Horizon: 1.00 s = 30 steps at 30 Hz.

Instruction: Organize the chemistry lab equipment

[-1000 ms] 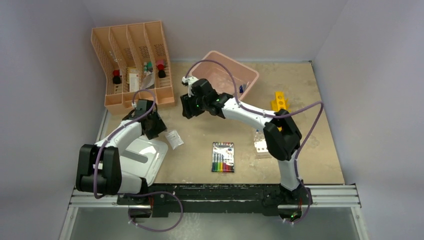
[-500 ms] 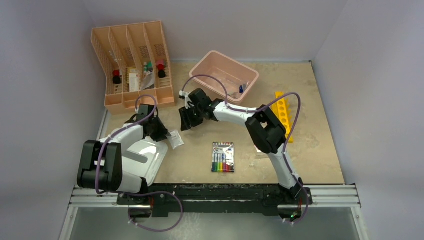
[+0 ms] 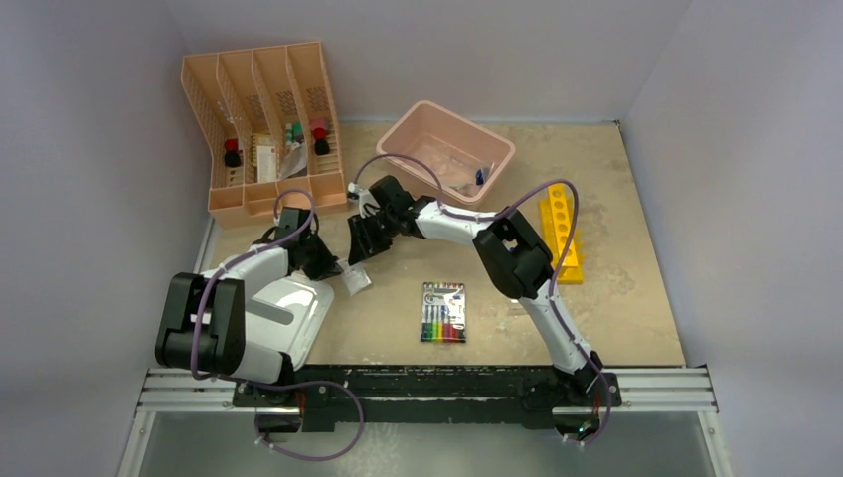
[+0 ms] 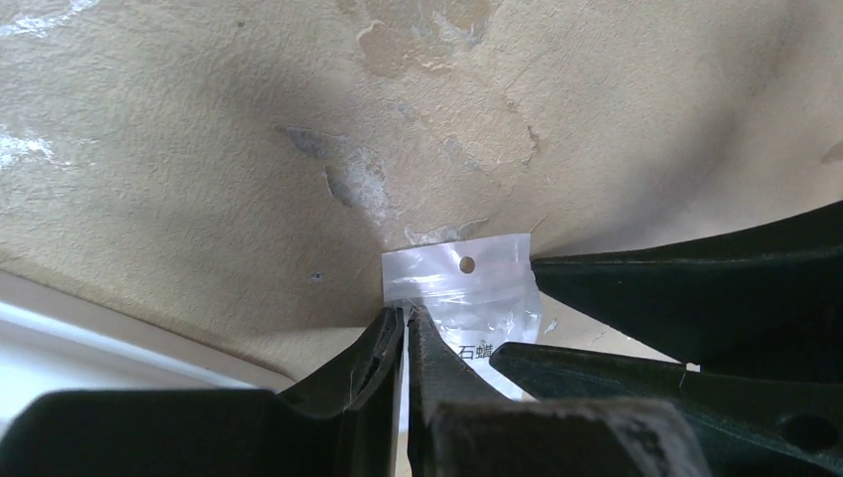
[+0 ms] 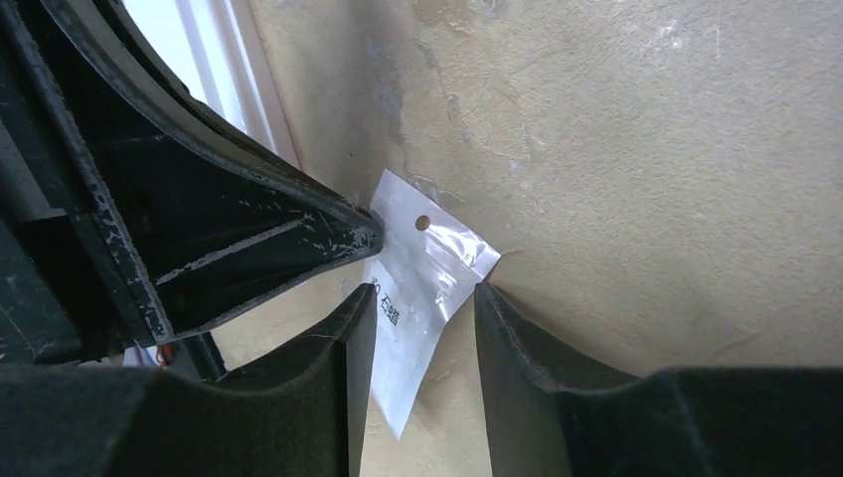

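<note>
Sitting between both grippers, the small clear packet (image 3: pixel 355 279) is seen toward the left of the table (image 3: pixel 616 298), just beside a white tray (image 3: pixel 298 308). One edge is clamped tight in the left gripper (image 4: pixel 403 323), apparently so the thin film can be raised and handed across. The free end is straddled by the right gripper (image 5: pixel 422 293), its jaws parted and not yet gripping. A second ago the packet was lying untouched, the left jaws were parted, and the right gripper was up beside the pink basin (image 3: pixel 406 121).
</note>
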Each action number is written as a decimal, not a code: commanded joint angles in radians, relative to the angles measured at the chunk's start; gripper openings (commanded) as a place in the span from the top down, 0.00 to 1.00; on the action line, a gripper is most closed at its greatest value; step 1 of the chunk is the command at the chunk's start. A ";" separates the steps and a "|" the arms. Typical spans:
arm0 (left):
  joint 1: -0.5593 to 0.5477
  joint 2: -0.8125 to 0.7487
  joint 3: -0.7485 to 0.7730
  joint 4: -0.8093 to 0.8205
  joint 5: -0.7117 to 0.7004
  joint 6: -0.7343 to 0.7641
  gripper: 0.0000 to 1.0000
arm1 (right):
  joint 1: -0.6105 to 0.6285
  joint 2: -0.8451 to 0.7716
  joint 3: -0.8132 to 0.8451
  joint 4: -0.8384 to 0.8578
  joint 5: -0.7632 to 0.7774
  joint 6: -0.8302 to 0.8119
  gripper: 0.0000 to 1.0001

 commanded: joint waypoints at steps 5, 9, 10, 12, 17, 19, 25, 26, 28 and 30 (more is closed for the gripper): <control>-0.024 0.029 -0.028 -0.025 -0.027 -0.005 0.95 | -0.002 -0.005 -0.030 0.116 -0.176 0.076 0.62; -0.023 0.015 -0.031 -0.023 -0.032 -0.008 0.95 | -0.003 -0.021 -0.044 0.128 -0.179 0.082 0.75; -0.023 0.012 -0.031 -0.019 -0.032 -0.008 0.95 | -0.003 -0.022 -0.044 0.128 -0.181 0.082 0.79; -0.023 0.005 -0.031 -0.017 -0.031 -0.013 0.95 | -0.003 -0.023 -0.042 0.126 -0.180 0.085 0.87; -0.023 -0.054 -0.001 -0.048 -0.058 -0.010 0.89 | -0.005 -0.076 -0.050 0.098 -0.110 0.064 1.00; -0.023 -0.089 0.028 -0.074 -0.087 0.005 0.86 | -0.012 -0.118 -0.057 0.089 -0.066 0.044 1.00; -0.023 -0.215 0.123 -0.077 -0.080 0.079 0.78 | -0.114 -0.287 -0.086 0.070 -0.013 0.033 1.00; -0.023 -0.229 0.135 -0.067 -0.068 0.089 0.78 | -0.140 -0.322 -0.096 0.083 -0.020 0.033 1.00; -0.023 -0.250 0.152 -0.049 -0.046 0.106 0.77 | -0.186 -0.387 -0.102 0.080 -0.009 0.020 1.00; -0.023 -0.261 0.168 -0.032 -0.031 0.114 0.74 | -0.230 -0.440 -0.091 0.063 0.010 -0.009 1.00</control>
